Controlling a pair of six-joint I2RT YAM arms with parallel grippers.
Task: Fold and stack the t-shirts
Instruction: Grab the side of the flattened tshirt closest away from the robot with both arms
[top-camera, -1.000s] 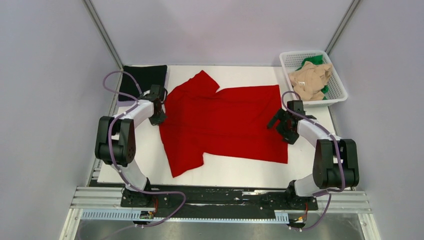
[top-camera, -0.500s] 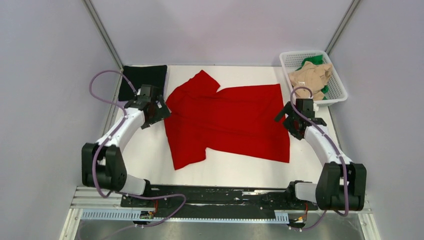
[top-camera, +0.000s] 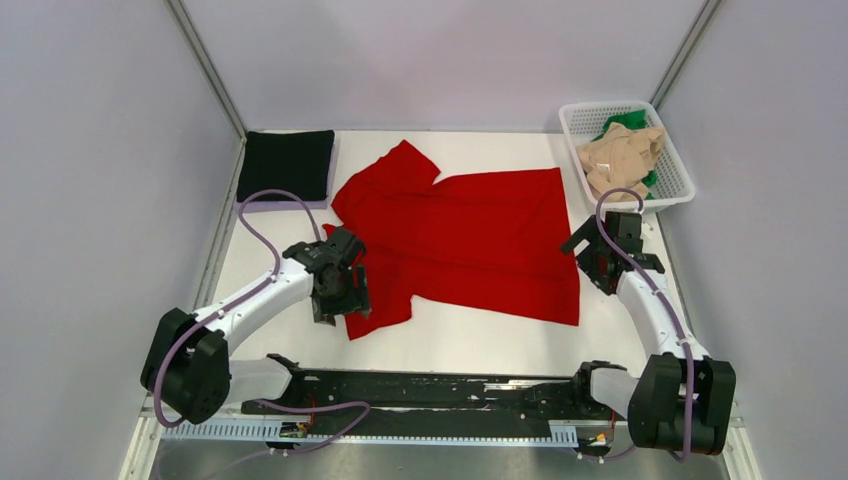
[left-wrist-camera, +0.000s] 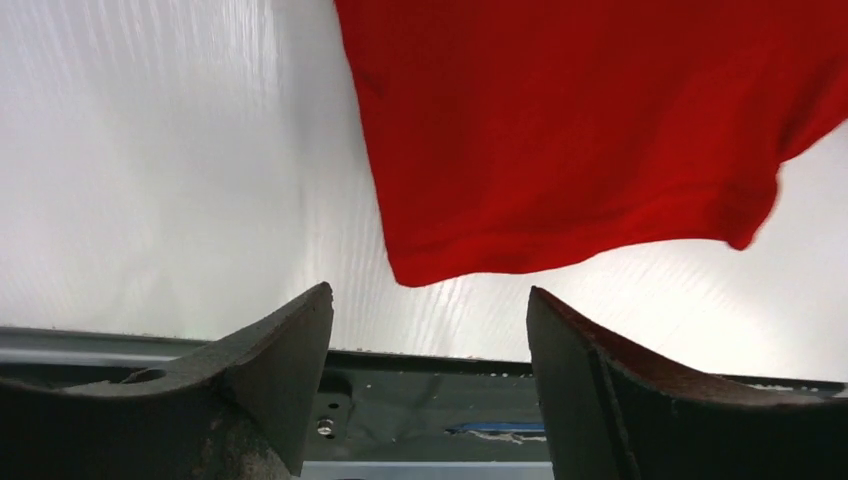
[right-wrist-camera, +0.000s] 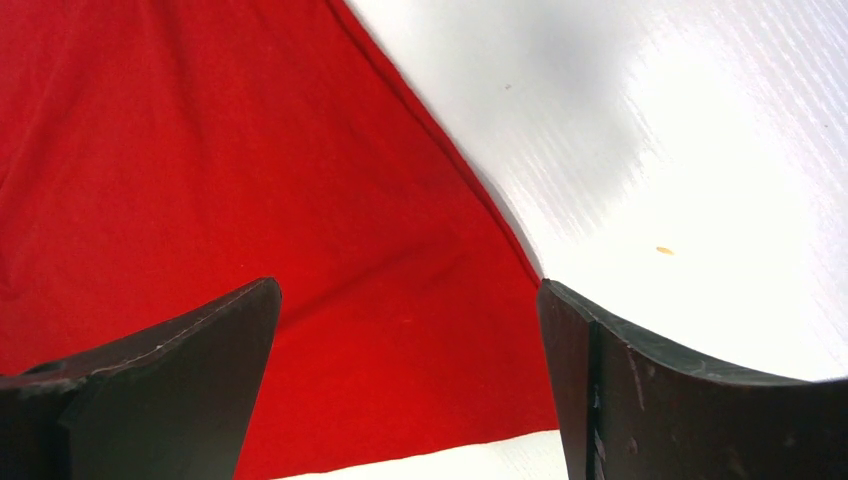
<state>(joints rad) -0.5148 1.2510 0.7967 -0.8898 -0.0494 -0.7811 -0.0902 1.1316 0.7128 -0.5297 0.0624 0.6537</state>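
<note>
red tee (top-camera: 455, 235) lies flat mid-surface (top-camera: 470, 338), not folded yet; long axis runs left-right, collar and sleeves to the left, hem (top-camera: 565, 200) to the right; black tee (top-camera: 288, 165) is a folded square at the far-left corner, just apart from the red one; beige tee (top-camera: 622, 155) sits bunched in the basket (top-camera: 572, 118) far right, with the green tee (top-camera: 628, 122) mostly hidden beside and under it

left gripper (top-camera: 335, 300) is over the near sleeve (left-wrist-camera: 560, 150), jaws apart, holding nothing; in its wrist view the sleeve's corner lies just ahead, between the line of the two fingers, cloth not pinched; can't tell how far off the cloth it sits

right gripper (top-camera: 588, 255) is at the right side, over the hem about halfway along it; jaws apart, empty; its wrist view shows the hem edge running diagonally between the fingers, red on one side, bare surface on the other

what matters for the next move: each arm is nearest its own end of the long axis, left on the sleeve end, right on the hem end; my read is a two-arm pinch comes next, then a fold across the short axis; the right gripper would want the near hem corner, which lies toward the near edge from where it is now; risk is grabbing a single layer off-corner and skewing the fold
</note>
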